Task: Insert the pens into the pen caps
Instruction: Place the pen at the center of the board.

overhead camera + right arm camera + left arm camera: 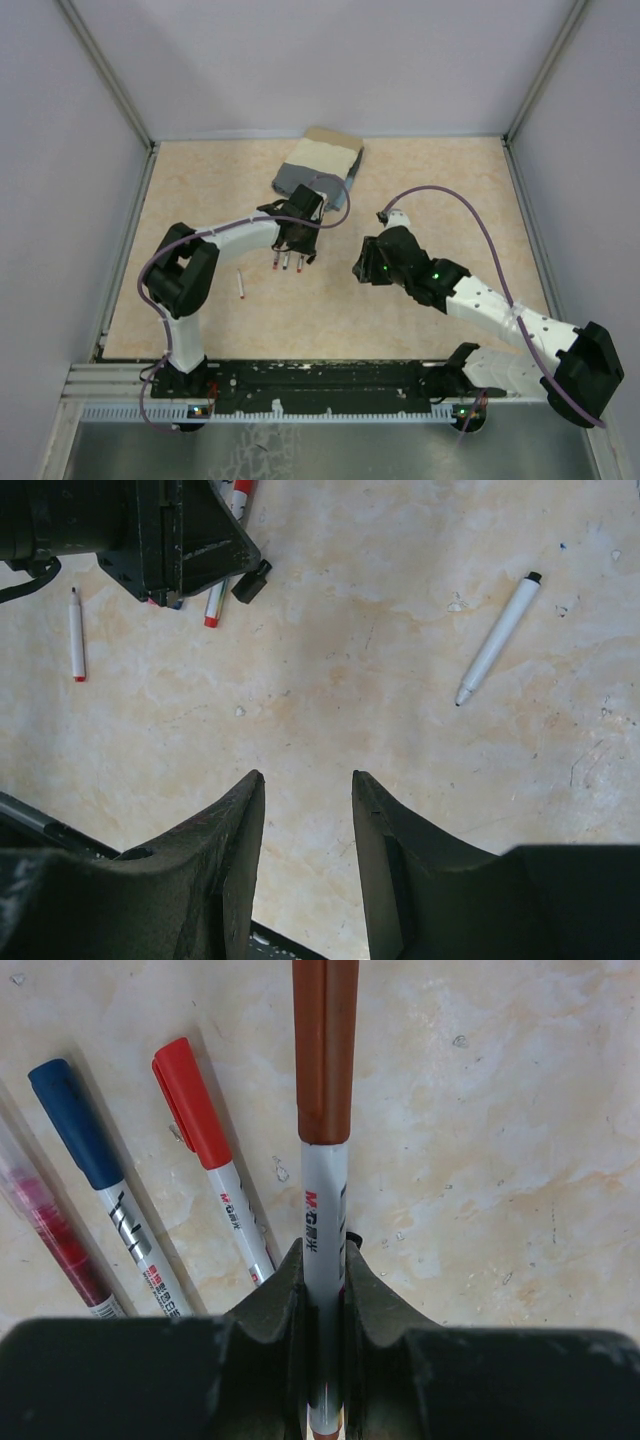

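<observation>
My left gripper (323, 1250) is shut on the white barrel of a pen (325, 1210) that wears a brown-red pen cap (325, 1050). The pen points away over the table. Left of it lie a red-capped pen (210, 1160), a blue-capped pen (95, 1165) and a clear red one (50, 1225). From above, my left gripper (298, 238) hangs over these pens (287, 262). My right gripper (308, 780) stands open over bare table, with nothing between its fingers. An uncapped white pen (495, 640) lies ahead to its right. A small black pen cap (252, 582) rests beside the left gripper.
A lone white pen with a red end (241, 284) lies left of the group, also seen as the pen (76, 635) in the right wrist view. A folded grey-beige cloth (320, 165) sits at the back behind the left gripper. Walls enclose the table on three sides.
</observation>
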Robot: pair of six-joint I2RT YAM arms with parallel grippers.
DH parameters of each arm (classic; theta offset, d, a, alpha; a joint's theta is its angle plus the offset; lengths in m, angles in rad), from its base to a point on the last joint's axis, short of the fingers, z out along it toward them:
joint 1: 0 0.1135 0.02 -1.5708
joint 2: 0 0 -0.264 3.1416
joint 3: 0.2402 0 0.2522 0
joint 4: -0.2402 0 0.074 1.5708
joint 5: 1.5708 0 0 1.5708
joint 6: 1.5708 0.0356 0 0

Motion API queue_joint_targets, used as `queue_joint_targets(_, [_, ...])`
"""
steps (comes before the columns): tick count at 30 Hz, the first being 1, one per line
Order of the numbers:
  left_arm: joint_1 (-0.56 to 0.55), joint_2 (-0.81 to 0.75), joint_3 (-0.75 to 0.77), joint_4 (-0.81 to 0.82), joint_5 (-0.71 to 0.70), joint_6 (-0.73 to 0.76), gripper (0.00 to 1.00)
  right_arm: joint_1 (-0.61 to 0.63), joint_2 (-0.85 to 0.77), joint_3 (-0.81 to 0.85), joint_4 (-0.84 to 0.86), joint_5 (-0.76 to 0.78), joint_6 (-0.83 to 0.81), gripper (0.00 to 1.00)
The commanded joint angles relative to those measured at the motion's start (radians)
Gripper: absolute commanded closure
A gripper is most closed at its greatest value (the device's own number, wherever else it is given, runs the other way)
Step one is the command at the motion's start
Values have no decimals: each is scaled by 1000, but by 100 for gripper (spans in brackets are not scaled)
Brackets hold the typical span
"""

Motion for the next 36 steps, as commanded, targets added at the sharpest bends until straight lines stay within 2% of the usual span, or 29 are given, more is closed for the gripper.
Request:
queue_joint_targets(1, [-1, 19, -10, 19, 17, 1, 100, -8, -15, 9, 48, -8, -9, 60])
queue_joint_targets(17, [-4, -39, -97, 35, 134, -66, 100, -8, -4, 8, 61, -33, -3, 60])
queue_joint_targets(25, [-15, -96, -141, 2, 149, -102, 100, -7, 0, 8, 65, -42, 1, 60])
queue_joint_targets(30, [-19, -112, -137, -12, 138, -111, 100, -8, 6, 8, 72, -48, 4, 60])
queue_joint_targets(36, [-19, -56, -62, -21, 100, -121, 100, -8, 15, 13, 71, -55, 2, 60])
